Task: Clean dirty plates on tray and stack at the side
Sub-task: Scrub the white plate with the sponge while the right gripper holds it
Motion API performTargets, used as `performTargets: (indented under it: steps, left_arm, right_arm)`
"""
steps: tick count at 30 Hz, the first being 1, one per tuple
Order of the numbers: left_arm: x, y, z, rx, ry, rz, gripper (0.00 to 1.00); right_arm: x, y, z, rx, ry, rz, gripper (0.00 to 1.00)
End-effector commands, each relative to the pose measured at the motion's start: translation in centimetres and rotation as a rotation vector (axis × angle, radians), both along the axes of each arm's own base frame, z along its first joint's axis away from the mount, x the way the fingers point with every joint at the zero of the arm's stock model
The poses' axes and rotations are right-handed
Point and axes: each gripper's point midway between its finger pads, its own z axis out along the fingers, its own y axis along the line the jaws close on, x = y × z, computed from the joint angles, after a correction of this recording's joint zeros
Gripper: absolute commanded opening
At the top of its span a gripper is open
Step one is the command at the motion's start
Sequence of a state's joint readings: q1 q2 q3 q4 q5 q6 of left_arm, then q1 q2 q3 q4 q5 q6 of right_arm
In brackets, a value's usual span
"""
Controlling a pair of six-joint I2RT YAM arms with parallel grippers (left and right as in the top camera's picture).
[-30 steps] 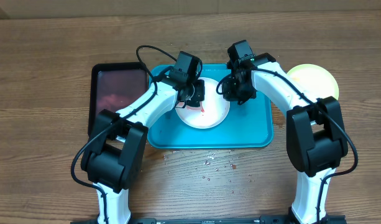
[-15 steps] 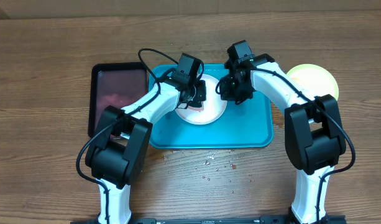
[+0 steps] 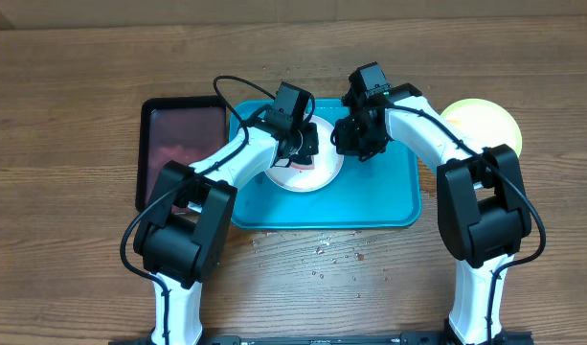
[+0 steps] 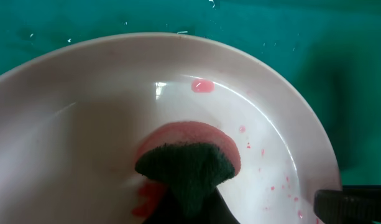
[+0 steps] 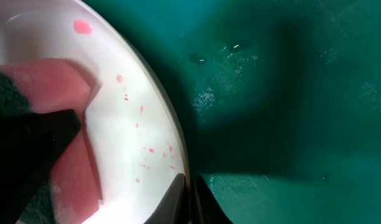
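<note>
The white plate (image 3: pixel 308 176) lies on the turquoise tray (image 3: pixel 389 206). My left gripper (image 3: pixel 301 149) is shut on a pink sponge with a dark green scrub side (image 4: pixel 190 158) and presses it onto the plate's inside (image 4: pixel 84 112), beside a red sauce smear and small pink specks. My right gripper (image 3: pixel 349 144) is shut on the plate's right rim (image 5: pixel 190 199); the plate (image 5: pixel 134 124) and the sponge (image 5: pixel 59 93) show in its view. The pale green plate (image 3: pixel 485 125) sits on the table to the right of the tray. The light blue plate is out of view.
A black tray with a dark reddish inside (image 3: pixel 183 144) lies to the left of the turquoise tray. Small drops and crumbs (image 3: pixel 324 251) dot the wooden table in front of the tray. The tray floor (image 5: pixel 289 112) to the right of the plate is wet.
The white plate and my right gripper have shifted slightly to the left on the tray. The sponge has stayed pressed on the plate.
</note>
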State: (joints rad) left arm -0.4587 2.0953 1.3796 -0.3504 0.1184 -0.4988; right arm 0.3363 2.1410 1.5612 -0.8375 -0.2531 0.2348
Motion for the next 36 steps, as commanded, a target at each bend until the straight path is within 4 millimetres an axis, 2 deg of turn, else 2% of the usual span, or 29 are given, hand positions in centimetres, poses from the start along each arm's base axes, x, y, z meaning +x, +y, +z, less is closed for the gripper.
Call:
performTargets:
  steps: [1, 5, 10, 13, 15, 18, 23, 25, 28, 36]
  left_arm:
    - [-0.7, 1.1, -3.0, 0.089, 0.044, 0.005, 0.04]
    - [-1.2, 2.8, -3.6, 0.213, 0.038, -0.026, 0.04]
    - [-2.1, 5.9, -4.0, 0.416, 0.046, -0.046, 0.04]
    - [-2.2, 7.8, -3.5, 0.535, 0.042, -0.037, 0.04]
    - [-2.0, 8.4, -2.8, 0.580, 0.039, -0.034, 0.04]
    - [-1.5, 7.9, -1.5, 0.576, 0.042, -0.041, 0.04]
    - [-1.3, 4.1, -0.1, 0.446, 0.047, -0.116, 0.04]
    - [-1.6, 2.7, -0.1, 0.403, 0.044, -0.145, 0.04]
    - [-2.1, 1.5, -0.5, 0.380, 0.050, -0.172, 0.04]
    - [-2.6, 0.8, -2.5, 0.369, 0.081, -0.137, 0.04]
  right_arm:
    - [-0.6, 1.0, -0.5, 0.024, 0.020, 0.020, 0.04]
    - [-0.4, 1.0, -0.5, 0.026, 0.014, 0.020, 0.04]
    - [-0.3, 1.1, -0.4, 0.028, 0.006, 0.020, 0.04]
    - [-0.3, 1.1, -0.4, 0.028, 0.006, 0.020, 0.04]
    - [-0.3, 1.1, -0.4, 0.028, 0.006, 0.020, 0.04]
    - [-0.2, 1.1, -0.4, 0.028, 0.005, 0.020, 0.04]
    - [-0.2, 1.1, -0.4, 0.029, 0.003, 0.020, 0.04]
    - [-0.2, 1.1, -0.4, 0.030, 0.002, 0.020, 0.04]
    - [-0.2, 1.1, -0.4, 0.029, 0.002, 0.020, 0.04]
    - [-0.3, 1.1, -0.4, 0.029, 0.007, 0.020, 0.04]
